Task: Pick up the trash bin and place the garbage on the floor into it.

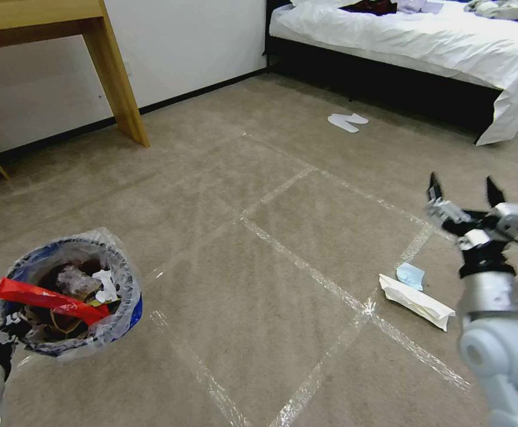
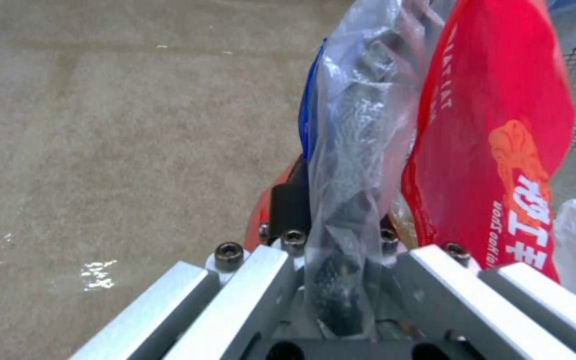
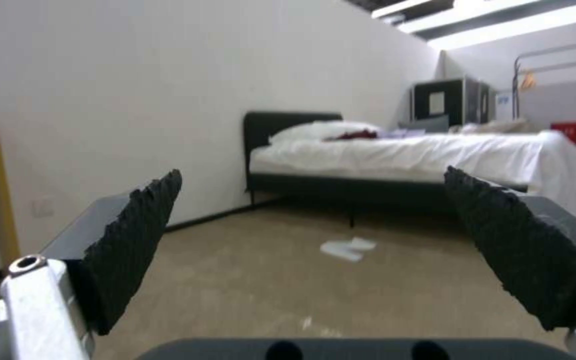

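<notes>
The trash bin [image 1: 69, 290], a small round bucket lined with crinkly clear plastic, hangs low at my left. My left gripper [image 1: 1, 329] is shut on its near rim. In the left wrist view the left gripper [image 2: 338, 220] pinches the trash bin's bagged rim [image 2: 355, 125]. A red wrapper strip [image 1: 51, 299] lies across the bin's top with brown paper and white tissue under it, and it shows close up as the red wrapper [image 2: 501, 150]. On the carpet at my right lie a white packet [image 1: 416, 299] and a blue mask [image 1: 410, 276]. My right gripper [image 1: 465, 193] hovers open just beyond them, with nothing between its pads [image 3: 135, 240].
A bed [image 1: 425, 41] with white bedding stands at the far right, with a pair of white slippers [image 1: 347, 121] on the carpet before it. A wooden table leg [image 1: 120, 83] stands at the far left by the wall. Tape lines cross the carpet [image 1: 283, 249].
</notes>
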Controlling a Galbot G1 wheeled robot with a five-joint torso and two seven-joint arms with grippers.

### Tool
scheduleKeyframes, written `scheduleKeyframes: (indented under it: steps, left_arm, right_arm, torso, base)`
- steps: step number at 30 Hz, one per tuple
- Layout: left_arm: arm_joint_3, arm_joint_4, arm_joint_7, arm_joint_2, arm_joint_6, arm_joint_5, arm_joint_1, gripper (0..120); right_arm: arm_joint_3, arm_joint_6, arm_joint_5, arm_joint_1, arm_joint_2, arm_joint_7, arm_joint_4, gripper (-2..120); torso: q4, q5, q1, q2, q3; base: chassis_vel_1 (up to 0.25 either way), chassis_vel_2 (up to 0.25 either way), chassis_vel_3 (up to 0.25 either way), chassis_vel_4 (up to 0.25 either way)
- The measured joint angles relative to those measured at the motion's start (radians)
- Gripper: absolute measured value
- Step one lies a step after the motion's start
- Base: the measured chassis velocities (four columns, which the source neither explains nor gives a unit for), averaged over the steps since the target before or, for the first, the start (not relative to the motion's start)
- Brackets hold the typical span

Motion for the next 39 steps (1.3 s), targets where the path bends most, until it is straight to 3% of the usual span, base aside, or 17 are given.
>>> scheduleKeyframes:
  steps: [12,39]
  left_arm:
    - [0.012,0.011,0.008,0.0,-0.003,0.006,-0.013,0]
    - [0.008,0.033,0.029,-0.021,-0.02,0.033,-0.004,0]
  right_arm:
    - [-0.093,0.003,-0.055,-0.014,0.008,-0.019,-0.04,100]
    - [-0.123,0.006,-0.084,-0.003,0.019,-0.019,-0.058,100]
  torso:
    - [0.0001,-0.0002,0.0,0.0,0.0]
    - [0.0,0.0,0.0,0.0,0.0]
  base:
    - [0.0,0.0,0.0,0.0]
    - [-0.023,0.027,0.025,-0.026]
